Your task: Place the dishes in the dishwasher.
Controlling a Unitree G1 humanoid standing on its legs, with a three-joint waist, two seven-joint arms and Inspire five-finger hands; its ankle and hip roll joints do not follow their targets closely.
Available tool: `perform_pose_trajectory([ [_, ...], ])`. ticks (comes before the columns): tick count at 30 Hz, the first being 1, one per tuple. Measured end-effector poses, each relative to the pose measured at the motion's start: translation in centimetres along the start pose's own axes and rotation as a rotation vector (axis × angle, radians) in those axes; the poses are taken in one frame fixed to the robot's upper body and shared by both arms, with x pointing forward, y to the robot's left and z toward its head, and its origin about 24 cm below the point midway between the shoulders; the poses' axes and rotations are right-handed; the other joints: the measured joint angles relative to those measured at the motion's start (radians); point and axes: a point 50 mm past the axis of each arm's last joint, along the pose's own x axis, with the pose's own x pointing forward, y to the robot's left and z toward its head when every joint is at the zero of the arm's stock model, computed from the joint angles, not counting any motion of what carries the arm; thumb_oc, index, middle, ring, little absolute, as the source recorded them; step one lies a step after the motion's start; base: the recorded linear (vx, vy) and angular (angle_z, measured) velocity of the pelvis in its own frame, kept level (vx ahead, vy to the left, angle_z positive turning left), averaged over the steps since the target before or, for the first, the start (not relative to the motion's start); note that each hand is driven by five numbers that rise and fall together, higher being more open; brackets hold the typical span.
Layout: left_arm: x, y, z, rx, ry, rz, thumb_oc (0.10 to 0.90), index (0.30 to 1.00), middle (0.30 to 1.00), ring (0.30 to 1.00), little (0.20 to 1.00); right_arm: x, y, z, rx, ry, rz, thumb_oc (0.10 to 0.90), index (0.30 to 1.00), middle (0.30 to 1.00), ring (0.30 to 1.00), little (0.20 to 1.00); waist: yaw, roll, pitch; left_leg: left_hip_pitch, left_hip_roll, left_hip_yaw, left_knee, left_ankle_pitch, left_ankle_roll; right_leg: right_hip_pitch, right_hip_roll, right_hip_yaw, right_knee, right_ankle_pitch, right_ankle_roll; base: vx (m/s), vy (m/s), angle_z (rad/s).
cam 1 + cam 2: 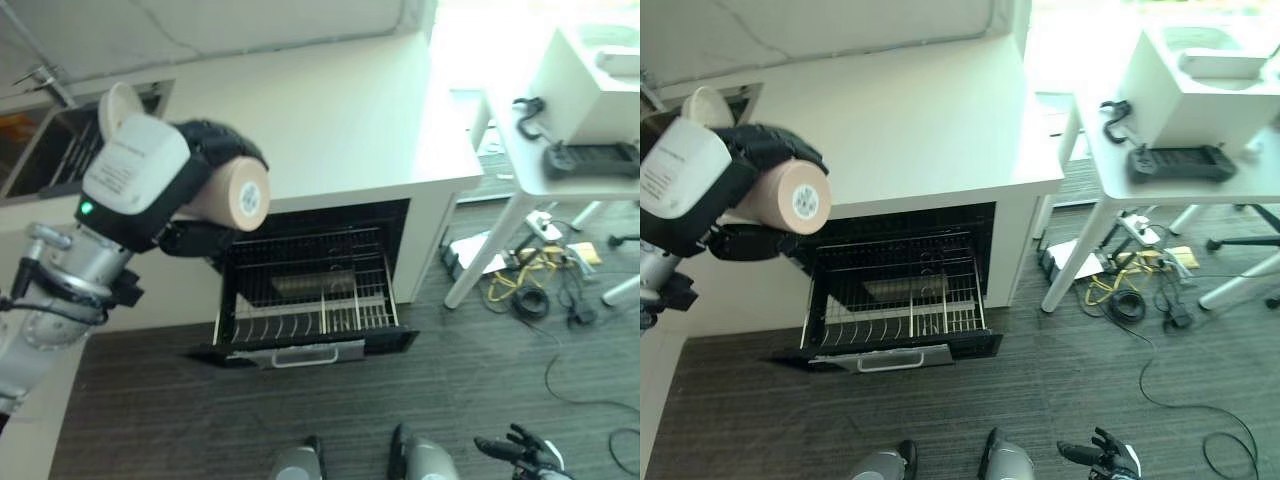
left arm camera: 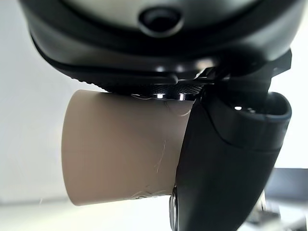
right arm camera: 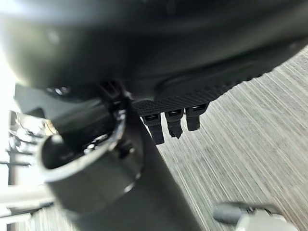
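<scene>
My left hand (image 1: pixel 205 150) is raised just in front of the white counter's edge, over the left part of the dishwasher. Its fingers and thumb (image 2: pixel 231 159) are curled round a beige cup (image 1: pixel 243 195). The cup lies on its side with its flat base turned toward the camera, and its side wall (image 2: pixel 120 149) shows close up in the left wrist view. Below it the dishwasher stands open with its wire rack (image 1: pixel 310 290) pulled out as a drawer behind an upright front panel. The rack looks bare apart from a pale shape at its back. My right hand (image 1: pixel 520 450) hangs low over the floor at the lower right, fingers (image 3: pixel 173 122) relaxed, holding nothing.
The white counter (image 1: pixel 340 120) tops the dishwasher, with a sink (image 1: pixel 50 150) at its left end. A white table (image 1: pixel 520 170) on the right carries a white box (image 1: pixel 590 80) and a black device (image 1: pixel 590 160). Cables (image 1: pixel 530 285) lie on the floor under it.
</scene>
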Motion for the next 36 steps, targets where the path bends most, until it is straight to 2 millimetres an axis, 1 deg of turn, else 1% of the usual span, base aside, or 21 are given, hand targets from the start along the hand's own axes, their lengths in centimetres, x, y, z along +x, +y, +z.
perform_pose_trajectory([
  [1,-0.3,-0.3,0.2,-0.007,-0.011,-0.003,0.400,0.300,0.300,0.300,0.300,0.0,0.5,-0.1,0.007,0.002,0.012,0.800,0.900,0.900,0.900,0.900,0.000,0.003,-0.002,0.004,-0.013,-0.012,-0.035,-0.029,0.015,0.006,-0.003,0.005,-0.003,0.005,-0.001,0.00,0.111,-0.04],
  [2,-0.5,-0.8,0.4,-0.012,-0.020,0.002,0.400,0.300,0.300,0.300,0.300,-0.1,0.4,-0.3,0.017,0.004,0.010,0.800,0.900,0.900,0.900,0.900,-0.016,0.031,-0.017,-0.009,0.013,0.030,-0.070,0.018,0.022,0.008,0.014,-0.014,0.006,0.001,0.003,0.03,0.111,0.04],
  [3,-0.8,-1.5,0.7,-0.030,-0.021,0.026,0.400,0.300,0.300,0.300,0.300,-0.1,0.6,-0.5,0.030,0.011,0.010,0.800,0.900,0.900,0.900,0.900,-0.037,0.051,-0.026,-0.009,0.013,0.039,-0.074,-0.013,0.038,0.003,0.020,-0.018,0.023,-0.020,0.007,0.01,0.080,0.20],
  [5,-0.8,-2.0,1.3,-0.011,-0.053,0.018,0.400,0.300,0.300,0.300,0.300,-0.4,0.8,-1.8,0.059,0.048,0.009,0.800,0.900,0.900,0.900,0.900,-0.045,0.041,-0.028,-0.006,-0.009,0.050,-0.086,-0.001,0.051,-0.014,-0.011,-0.014,0.051,-0.034,0.028,0.05,0.065,0.17],
  [8,-0.9,-2.1,0.9,-0.005,-0.032,0.015,0.400,0.300,0.300,0.300,0.300,-1.2,1.1,-4.4,0.074,0.119,0.003,0.800,0.900,0.900,0.900,0.900,-0.048,0.043,-0.041,-0.014,-0.021,0.044,-0.087,-0.006,0.051,-0.015,-0.024,-0.015,0.053,-0.032,0.036,0.04,0.071,0.09],
  [11,-1.2,-2.3,0.3,-0.001,0.000,0.004,0.400,0.300,0.300,0.300,0.300,-1.6,0.8,-5.3,0.072,0.142,-0.010,0.800,0.900,0.900,0.900,0.900,-0.047,0.054,-0.069,-0.025,-0.028,0.046,-0.090,0.001,0.064,-0.035,-0.031,-0.011,0.056,-0.028,0.038,0.01,0.020,0.00],
  [14,-1.6,-2.3,-0.2,0.003,0.025,0.001,0.400,0.300,0.300,0.300,0.300,-1.6,0.6,-5.2,0.082,0.127,-0.016,0.800,0.900,0.900,0.900,0.900,-0.052,0.058,-0.081,-0.021,-0.028,0.049,-0.094,0.007,0.064,-0.038,-0.030,-0.013,0.058,-0.022,0.035,0.02,0.000,-0.03],
  [16,-2.6,-2.7,-0.4,-0.038,0.052,-0.018,0.400,0.300,0.300,0.300,0.300,-1.4,0.6,-3.7,0.135,0.043,-0.027,0.800,0.900,0.900,0.900,0.900,-0.054,0.055,-0.096,-0.013,-0.025,0.050,-0.099,0.009,0.062,-0.035,-0.025,-0.011,0.056,-0.023,0.035,0.04,-0.026,-0.06],
  [18,-3.2,-3.0,-0.4,-0.199,0.105,0.005,0.400,0.300,0.300,0.300,0.300,-1.4,0.5,-1.5,0.243,-0.090,-0.044,0.800,0.900,0.900,0.900,0.900,-0.055,0.053,-0.099,-0.011,-0.022,0.053,-0.099,0.010,0.061,-0.034,-0.018,-0.011,0.055,-0.022,0.034,0.04,-0.044,-0.03],
  [21,-4.3,-4.7,-0.1,-0.563,0.221,0.114,0.400,0.300,0.300,0.300,0.300,-2.0,0.3,2.0,0.330,-0.294,-0.065,0.800,0.900,0.900,0.900,0.900,-0.060,0.037,-0.114,0.001,-0.018,0.058,-0.099,0.009,0.061,-0.024,-0.013,-0.010,0.051,-0.021,0.033,0.03,-0.043,-0.06],
  [22,-4.5,-5.2,0.0,-0.665,0.242,0.137,0.400,0.300,0.300,0.300,0.300,-2.3,0.3,3.1,0.349,-0.358,-0.065,0.800,0.900,0.900,0.900,0.900,-0.063,0.026,-0.118,0.004,-0.013,0.060,-0.098,0.009,0.061,-0.020,-0.012,-0.010,0.047,-0.020,0.031,0.02,-0.056,-0.06],
  [24,-5.3,-7.6,0.7,-1.053,0.331,0.209,0.400,0.300,0.300,0.300,0.300,-3.6,-0.4,6.8,0.408,-0.578,-0.101,0.800,0.900,0.900,0.900,0.900,-0.067,-0.017,-0.136,0.005,-0.006,0.059,-0.097,0.008,0.056,-0.022,-0.002,-0.011,0.039,-0.023,0.034,0.02,-0.062,-0.03],
  [27,-6.6,-10.2,1.4,-1.387,0.436,0.332,0.400,0.300,0.300,0.300,0.300,-5.2,-0.8,9.5,0.416,-0.744,-0.131,0.800,0.900,0.900,0.900,0.900,-0.091,-0.036,-0.137,0.006,0.001,0.069,-0.096,0.008,0.056,-0.021,0.004,-0.006,0.025,-0.012,0.032,0.01,-0.021,-0.13],
  [28,-7.2,-11.5,1.8,-1.539,0.483,0.402,0.400,0.300,0.300,0.300,0.300,-6.1,-0.8,10.3,0.424,-0.812,-0.139,0.800,0.900,0.900,0.900,0.900,-0.086,-0.038,-0.138,0.008,0.008,0.083,-0.096,0.007,0.056,-0.021,0.011,0.005,0.014,-0.003,0.030,0.01,-0.004,-0.35],
  [29,-7.7,-12.9,2.1,-1.673,0.530,0.442,0.400,0.300,0.300,0.300,0.300,-6.9,-0.6,11.3,0.429,-0.878,-0.129,0.800,0.900,0.900,0.900,0.900,-0.105,-0.049,-0.136,0.008,0.010,0.090,-0.094,0.007,0.055,-0.027,0.018,0.016,0.012,0.002,0.028,0.02,0.001,-0.36],
  [30,-8.4,-14.6,3.2,-1.873,0.568,0.639,0.400,0.300,0.300,0.300,0.300,-8.5,0.0,12.6,0.482,-0.970,-0.106,0.800,0.900,0.900,0.900,0.900,-0.127,-0.050,-0.136,0.013,0.010,0.099,-0.095,0.005,0.057,-0.024,0.020,0.024,0.003,0.010,0.028,0.02,0.015,-0.34],
  [31,-8.6,-15.9,4.0,-1.966,0.602,0.727,0.400,0.300,0.300,0.300,0.300,-9.6,0.4,13.5,0.494,-1.035,-0.075,0.800,0.900,0.900,0.900,0.900,-0.137,-0.050,-0.136,0.019,0.012,0.111,-0.098,0.004,0.059,-0.023,0.026,0.037,-0.006,0.021,0.023,0.02,0.034,-0.36],
  [32,-9.1,-17.6,4.9,-2.078,0.670,0.791,0.400,0.300,0.300,0.300,0.300,-11.7,1.3,15.3,0.491,-1.167,-0.006,0.800,0.900,0.900,0.900,0.900,-0.161,-0.052,-0.135,0.022,0.017,0.128,-0.099,0.001,0.060,-0.022,0.035,0.048,-0.021,0.033,0.023,0.02,0.051,-0.53],
  [33,-9.2,-18.1,5.1,-2.123,0.695,0.808,0.400,0.300,0.300,0.300,0.300,-13.7,1.7,16.7,0.481,-1.295,0.071,0.800,0.900,0.900,0.900,0.900,-0.177,-0.055,-0.133,0.024,0.024,0.148,-0.101,0.001,0.060,-0.029,0.040,0.067,-0.032,0.039,0.027,0.00,0.054,-0.46],
  [34,-9.1,-18.0,5.1,-2.191,0.676,0.876,0.400,0.300,0.300,0.300,0.300,-15.6,2.2,17.9,0.497,-1.391,0.232,0.800,0.900,0.900,0.900,0.900,-0.192,-0.055,-0.133,0.030,0.026,0.156,-0.105,0.001,0.060,-0.027,0.042,0.071,-0.037,0.042,0.026,0.00,0.037,-0.38],
  [36,-9.0,-17.7,5.2,-2.286,0.637,0.976,0.400,0.300,0.300,0.300,0.300,-17.0,3.7,18.7,0.457,-1.442,0.458,0.800,0.900,0.900,0.900,0.900,-0.192,-0.052,-0.133,0.049,0.026,0.164,-0.117,0.003,0.058,-0.017,0.043,0.074,-0.038,0.041,0.026,0.00,0.013,-0.12],
])
